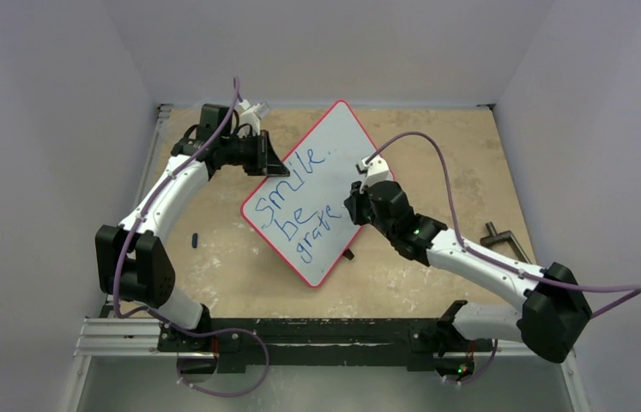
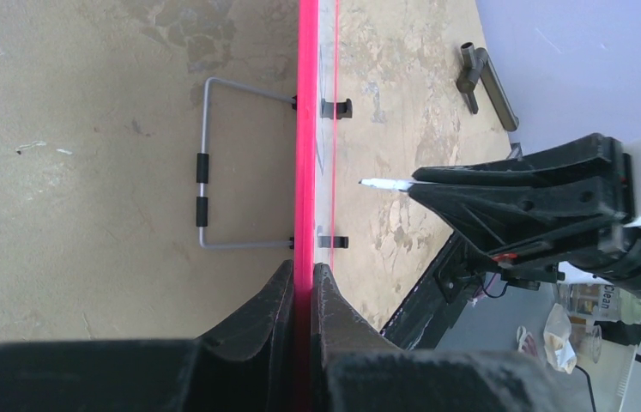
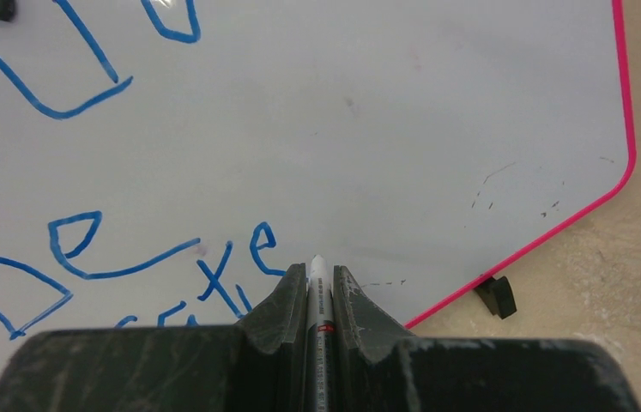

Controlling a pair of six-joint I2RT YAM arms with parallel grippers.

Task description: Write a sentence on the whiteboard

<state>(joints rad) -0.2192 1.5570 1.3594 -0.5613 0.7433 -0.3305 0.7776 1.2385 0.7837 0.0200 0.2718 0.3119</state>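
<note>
A small dark blue object (image 1: 195, 239), likely a marker cap, lies on the table at eight o'clock from the whiteboard (image 1: 347, 142). At the board's ten o'clock edge, the left gripper (image 1: 269, 163) is clamped on the thin red rim, apparently to steady the board against the push of the pen. The board sits slantwise at mid-table, between the two arms. Across it runs the sentence (image 1: 299, 202) in blue, reading "smile be grate", the last word unfinished. At four o'clock from the board's centre, the right gripper (image 1: 356, 204) is closed on a marker (image 3: 317, 292), its white tip poised just past the final "e", placed to add the next letter. A dark clamp-like tool (image 1: 505, 240) lies apart at three o'clock.
</note>
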